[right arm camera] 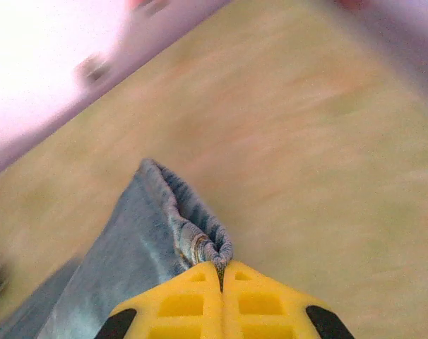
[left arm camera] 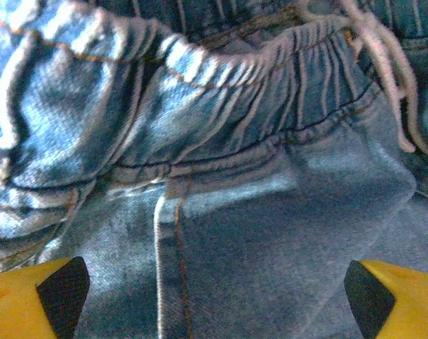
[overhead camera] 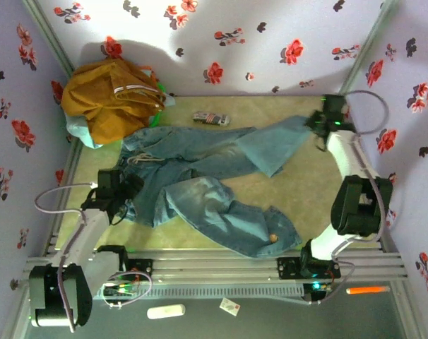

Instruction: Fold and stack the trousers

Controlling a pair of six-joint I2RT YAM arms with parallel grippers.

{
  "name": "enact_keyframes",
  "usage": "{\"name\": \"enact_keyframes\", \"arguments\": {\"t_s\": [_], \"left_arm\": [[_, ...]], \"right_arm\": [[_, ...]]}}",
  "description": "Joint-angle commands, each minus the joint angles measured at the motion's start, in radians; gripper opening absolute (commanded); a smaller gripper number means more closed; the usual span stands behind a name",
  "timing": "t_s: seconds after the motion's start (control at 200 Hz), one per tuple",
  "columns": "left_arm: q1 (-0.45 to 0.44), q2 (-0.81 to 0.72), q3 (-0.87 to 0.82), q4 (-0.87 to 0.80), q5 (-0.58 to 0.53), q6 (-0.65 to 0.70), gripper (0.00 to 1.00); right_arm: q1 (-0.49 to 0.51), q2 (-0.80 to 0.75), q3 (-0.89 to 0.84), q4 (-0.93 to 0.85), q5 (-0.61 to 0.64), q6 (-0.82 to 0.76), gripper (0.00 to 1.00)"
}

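In the top view, the trousers (overhead camera: pixel 200 176) are seen spread out on the table (overhead camera: pixel 306 187). The waist lies to the left and the legs run off to the right. One leg reaches the far right corner, and the other bends toward the near edge. The left tool (overhead camera: pixel 119 189) is placed at the waist. The right tool (overhead camera: pixel 320 121) is placed at the end of the far leg. A fold along the length would likely be made by bringing that leg end toward the waist.

In the left wrist view, the gathered waistband (left arm camera: pixel 200 78) and the pale drawstring (left arm camera: pixel 394 85) are seen up close, just ahead of the tool. Its jaws are spread wide and nothing is gripped.

In the right wrist view, the leg hem (right arm camera: pixel 193 229) is seen pinched between the tightly closed jaws, a grip that cannot be made out from above.
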State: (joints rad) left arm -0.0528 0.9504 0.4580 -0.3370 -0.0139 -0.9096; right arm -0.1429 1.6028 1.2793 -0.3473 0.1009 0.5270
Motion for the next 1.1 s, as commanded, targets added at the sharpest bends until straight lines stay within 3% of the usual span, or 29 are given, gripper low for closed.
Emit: {"name": "enact_keyframes", "arguments": {"t_s": [0.0, 0.055, 0.12, 0.225, 0.34, 0.58, 0.79, 0.98, 1.095], "left_arm": [[0.008, 0.026, 0.037, -0.008, 0.016, 0.023, 0.97], [0.009, 0.038, 0.045, -0.007, 0.027, 0.024, 0.97], [0.01, 0.051, 0.052, -0.002, 0.047, 0.031, 0.98], [0.008, 0.07, 0.061, 0.0, 0.06, 0.032, 0.99], [0.007, 0.116, 0.085, 0.031, 0.063, 0.015, 1.0], [-0.012, 0.35, 0.198, 0.168, 0.062, -0.026, 0.93], [-0.003, 0.457, 0.141, 0.217, -0.032, -0.117, 0.86], [0.052, 0.34, -0.001, 0.196, -0.136, -0.217, 0.87], [0.111, 0.266, -0.025, 0.142, -0.14, -0.21, 0.87]], "right_arm": [[-0.09, -0.043, -0.097, -0.006, 0.103, 0.143, 0.41], [-0.119, -0.04, -0.105, -0.017, 0.106, 0.138, 0.65], [-0.12, -0.025, -0.091, -0.047, 0.056, 0.117, 0.7], [-0.046, -0.05, -0.131, -0.051, 0.028, 0.096, 0.71], [0.12, -0.109, -0.236, 0.025, -0.005, 0.083, 0.71], [0.393, -0.083, -0.349, 0.088, -0.145, 0.119, 0.66], [0.421, -0.252, -0.463, -0.043, -0.13, 0.128, 0.68], [0.423, -0.406, -0.57, -0.23, -0.083, 0.167, 0.68], [0.427, -0.441, -0.633, -0.26, -0.127, 0.189, 0.67]]}}
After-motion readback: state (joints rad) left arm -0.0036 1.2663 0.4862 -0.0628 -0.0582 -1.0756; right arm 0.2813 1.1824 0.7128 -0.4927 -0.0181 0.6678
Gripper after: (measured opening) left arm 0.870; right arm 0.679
